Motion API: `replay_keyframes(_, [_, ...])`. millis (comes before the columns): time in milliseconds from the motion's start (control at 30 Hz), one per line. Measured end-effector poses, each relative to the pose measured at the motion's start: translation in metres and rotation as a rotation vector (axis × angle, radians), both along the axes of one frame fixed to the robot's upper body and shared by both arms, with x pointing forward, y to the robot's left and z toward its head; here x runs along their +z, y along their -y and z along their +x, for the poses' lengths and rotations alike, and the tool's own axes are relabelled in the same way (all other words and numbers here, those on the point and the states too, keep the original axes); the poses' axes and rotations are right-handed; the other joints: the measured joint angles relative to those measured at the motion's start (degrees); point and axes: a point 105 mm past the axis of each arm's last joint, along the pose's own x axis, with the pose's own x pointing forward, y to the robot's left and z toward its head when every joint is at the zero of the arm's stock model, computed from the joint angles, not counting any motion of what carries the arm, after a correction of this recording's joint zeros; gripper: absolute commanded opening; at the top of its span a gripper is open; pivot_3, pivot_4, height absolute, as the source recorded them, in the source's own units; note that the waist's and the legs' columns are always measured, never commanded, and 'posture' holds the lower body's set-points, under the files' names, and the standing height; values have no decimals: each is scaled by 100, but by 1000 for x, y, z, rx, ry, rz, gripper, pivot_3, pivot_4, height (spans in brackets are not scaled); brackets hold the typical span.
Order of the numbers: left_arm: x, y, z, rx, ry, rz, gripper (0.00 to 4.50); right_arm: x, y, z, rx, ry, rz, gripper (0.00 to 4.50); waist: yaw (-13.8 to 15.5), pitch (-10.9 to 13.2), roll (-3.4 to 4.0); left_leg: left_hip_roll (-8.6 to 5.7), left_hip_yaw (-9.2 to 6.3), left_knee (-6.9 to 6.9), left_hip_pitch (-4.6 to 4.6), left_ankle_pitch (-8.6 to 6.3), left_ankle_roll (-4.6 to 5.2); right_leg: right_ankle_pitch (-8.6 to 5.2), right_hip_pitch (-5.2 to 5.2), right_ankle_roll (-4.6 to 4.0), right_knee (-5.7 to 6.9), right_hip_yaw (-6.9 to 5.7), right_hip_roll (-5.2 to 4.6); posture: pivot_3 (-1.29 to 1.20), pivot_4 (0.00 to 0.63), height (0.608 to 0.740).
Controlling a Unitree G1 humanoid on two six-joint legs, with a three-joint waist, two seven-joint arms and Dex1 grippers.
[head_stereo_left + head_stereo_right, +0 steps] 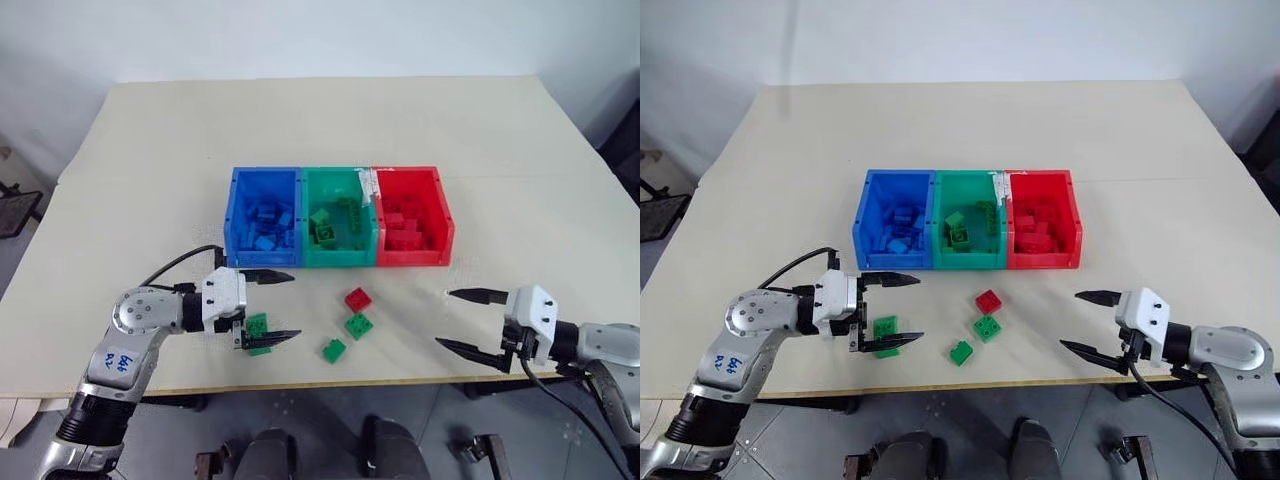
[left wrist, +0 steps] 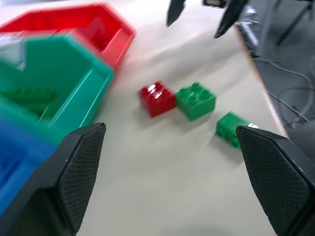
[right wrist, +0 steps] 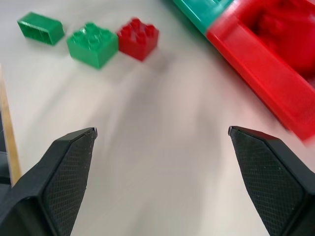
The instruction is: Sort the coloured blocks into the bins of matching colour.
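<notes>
Table [image 1: 150,150] spans the head view. Three joined bins sit at frame centre: blue bin [image 1: 233,215] left, green bin [image 1: 340,260] middle, red bin [image 1: 447,225] right, each holding blocks of its own colour. Left gripper [image 1: 279,307], lower left, jaws spread wide, empty; a green block [image 1: 257,324] lies between or just behind its fingers, contact not discernible. Right gripper [image 1: 458,319], lower right, jaws wide, empty. Below the bins: a red block [image 1: 358,299], a green square block [image 1: 360,325] just beside it, a smaller green block [image 1: 334,350] lower left.
</notes>
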Motion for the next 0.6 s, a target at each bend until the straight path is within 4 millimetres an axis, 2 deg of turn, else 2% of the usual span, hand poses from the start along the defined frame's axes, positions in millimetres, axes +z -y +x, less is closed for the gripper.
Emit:
replay_keyframes(67, [-2,-3,0,-5,-10,15,4500,4,-3,6,14,12,1,4475,-16,0,0,0,4,0,1,0,0,0,-1,0,-1,4,0,0,150,740])
replay_keyframes(167, [-7,-8,-1,3,-29,25,4500,17,-25,20,108,61,-19,4475,-9,0,1,1,4,0,-1,0,0,0,-4,0,-2,5,1,0,150,740])
replay_keyframes(267, [-14,-14,-4,26,-51,34,4500,23,-41,30,178,77,-46,4475,37,1,0,0,-4,1,-6,-1,1,0,-4,1,-3,-1,0,0,150,740])
replay_keyframes(467, [-8,-24,-6,126,-42,-8,4500,13,-73,50,365,14,-129,4475,39,1,-2,0,-4,6,-10,-3,4,1,-3,2,-6,-3,0,0,150,740])
replay_keyframes(600, [-11,-26,-13,158,-56,-10,4500,3,-89,63,447,0,-167,4475,-13,1,-2,1,-6,5,-9,-3,4,1,-4,2,-3,-6,0,0,150,740])
